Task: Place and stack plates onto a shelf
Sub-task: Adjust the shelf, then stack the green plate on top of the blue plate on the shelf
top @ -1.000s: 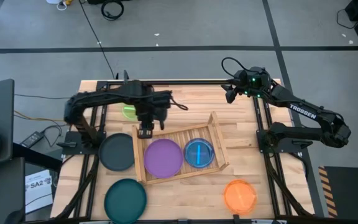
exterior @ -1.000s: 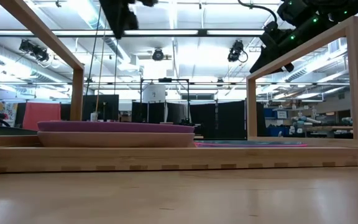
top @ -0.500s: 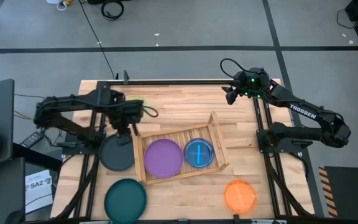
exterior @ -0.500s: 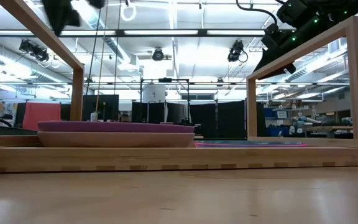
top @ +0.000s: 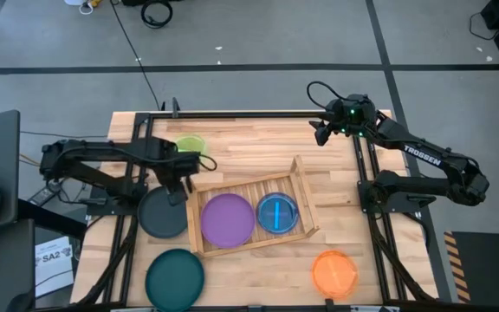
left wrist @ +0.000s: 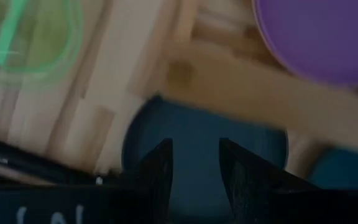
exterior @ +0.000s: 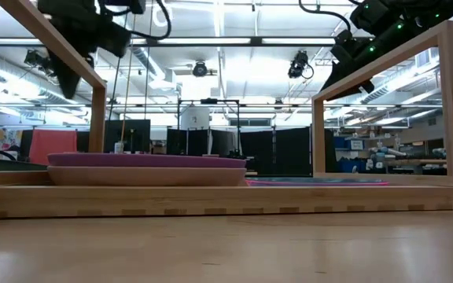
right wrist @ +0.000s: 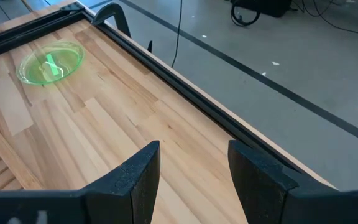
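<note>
My left gripper [top: 177,189] is open and empty, above the far edge of the dark grey plate [top: 163,213], which lies flat on the table left of the shelf; in the left wrist view [left wrist: 194,163] the plate [left wrist: 204,140] shows between the fingers. The shelf [top: 304,186] holds a purple plate [top: 228,219] and a small blue plate [top: 277,212]. A lime green plate [top: 189,143] lies behind the shelf. A teal plate [top: 175,277] and an orange plate [top: 333,273] lie near the front edge. My right gripper [top: 321,132] is open and empty, raised over the far right of the table.
Black rails [top: 232,113] run along the table's far edge and down both sides. The shelf's raised end wall [exterior: 384,110] stands up at its right end. Bare wood shows between the shelf and the orange plate.
My left gripper has gone from over the shelf's far left corner toward the table's left edge and a little toward the near edge, and now stands over the dark grey plate. The lime green plate, partly covered by the arm before, is still partly covered.
</note>
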Tool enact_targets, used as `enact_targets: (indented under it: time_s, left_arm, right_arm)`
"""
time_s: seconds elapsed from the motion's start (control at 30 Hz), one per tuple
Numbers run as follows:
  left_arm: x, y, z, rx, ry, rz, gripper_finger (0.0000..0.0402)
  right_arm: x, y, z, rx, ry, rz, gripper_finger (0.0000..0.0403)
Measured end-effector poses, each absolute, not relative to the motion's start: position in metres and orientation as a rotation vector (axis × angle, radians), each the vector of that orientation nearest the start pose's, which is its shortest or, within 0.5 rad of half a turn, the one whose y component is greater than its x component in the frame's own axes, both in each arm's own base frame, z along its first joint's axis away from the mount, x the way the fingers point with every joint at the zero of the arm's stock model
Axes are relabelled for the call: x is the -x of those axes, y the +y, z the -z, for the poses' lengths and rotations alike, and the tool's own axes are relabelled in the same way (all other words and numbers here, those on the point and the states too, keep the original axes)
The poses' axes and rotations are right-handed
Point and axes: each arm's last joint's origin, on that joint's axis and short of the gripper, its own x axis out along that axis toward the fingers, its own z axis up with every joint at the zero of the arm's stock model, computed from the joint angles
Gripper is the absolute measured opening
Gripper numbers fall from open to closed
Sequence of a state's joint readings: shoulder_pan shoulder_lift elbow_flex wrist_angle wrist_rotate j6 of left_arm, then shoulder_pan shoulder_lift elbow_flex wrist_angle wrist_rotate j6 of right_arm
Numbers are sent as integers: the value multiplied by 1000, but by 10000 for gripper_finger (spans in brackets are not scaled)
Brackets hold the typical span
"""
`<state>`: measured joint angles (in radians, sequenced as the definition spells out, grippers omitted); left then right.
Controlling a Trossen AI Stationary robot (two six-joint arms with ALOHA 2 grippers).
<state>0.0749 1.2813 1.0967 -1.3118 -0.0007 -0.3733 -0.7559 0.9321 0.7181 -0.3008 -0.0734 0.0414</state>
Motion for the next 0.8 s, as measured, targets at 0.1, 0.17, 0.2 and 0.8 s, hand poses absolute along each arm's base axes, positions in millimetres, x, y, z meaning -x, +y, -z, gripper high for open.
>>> enact_targets:
  time_s: [0.1,0.17,0.2,0.8]
  left_arm:
    - [-207,25,-271,365,1410,-385,137]
    - [-209,31,-272,368,1376,-420,137]
    - [-210,35,-272,373,1353,-435,137]
    - [-211,79,-274,364,1245,-494,137]
  right_arm:
    - [-146,-135,-274,-250,467,677,194]
    - [-146,-135,-274,-250,467,677,194]
    - [-146,-135,-274,-250,467,677,194]
    - [-146,-135,-274,-250,467,677,194]
